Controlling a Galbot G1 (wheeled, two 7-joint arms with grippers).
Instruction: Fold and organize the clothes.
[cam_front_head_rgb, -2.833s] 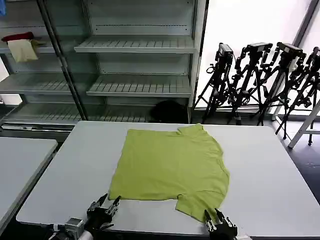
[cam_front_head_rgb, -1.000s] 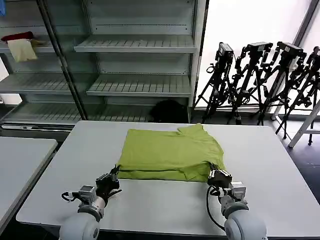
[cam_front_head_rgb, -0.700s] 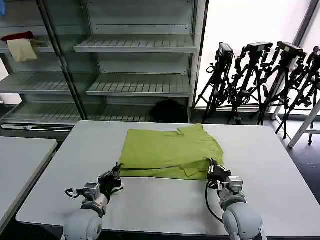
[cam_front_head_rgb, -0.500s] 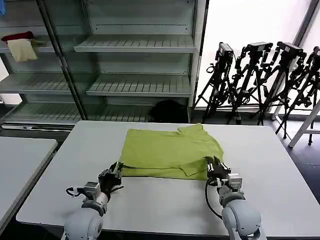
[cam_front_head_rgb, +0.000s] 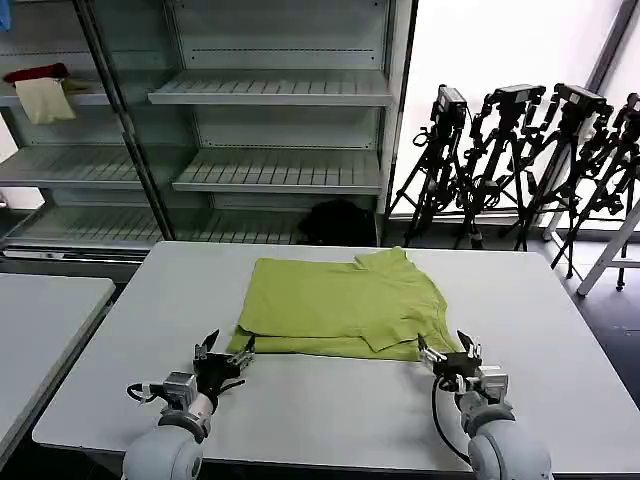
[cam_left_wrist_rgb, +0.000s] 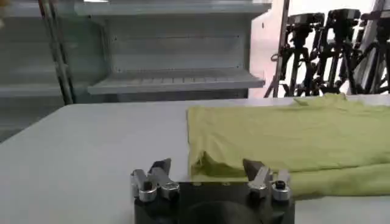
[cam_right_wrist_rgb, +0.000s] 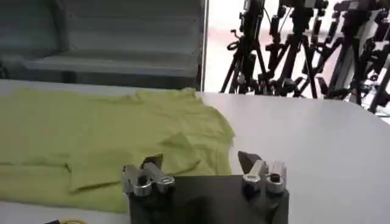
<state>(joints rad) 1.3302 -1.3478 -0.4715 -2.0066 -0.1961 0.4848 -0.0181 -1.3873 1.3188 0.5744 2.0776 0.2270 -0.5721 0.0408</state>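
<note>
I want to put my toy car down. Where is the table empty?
Bare table lies right of the folded T-shirt, and left of it. The near strip is crowded: the open left gripper and right gripper sit at the shirt's front edge.

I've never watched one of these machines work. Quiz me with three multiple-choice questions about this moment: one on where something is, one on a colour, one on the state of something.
1. Where does the T-shirt lie?
A. On a shelf
B. On the grey table
C. On the floor

2. What colour is the T-shirt?
A. Lime yellow-green
B. Blue
C. Black

3. How do the two end effectors stand?
A. Both clamped on the shirt
B. One holding a tripod
C. Both open, at the shirt's near edge, holding nothing

Answers:
1. B, the shirt lies folded on the tabletop, in front of the shelves.
2. A, its cloth is yellow-green in all three views.
3. C, the left end effector and the right end effector each show spread fingers with no cloth between them.
</note>
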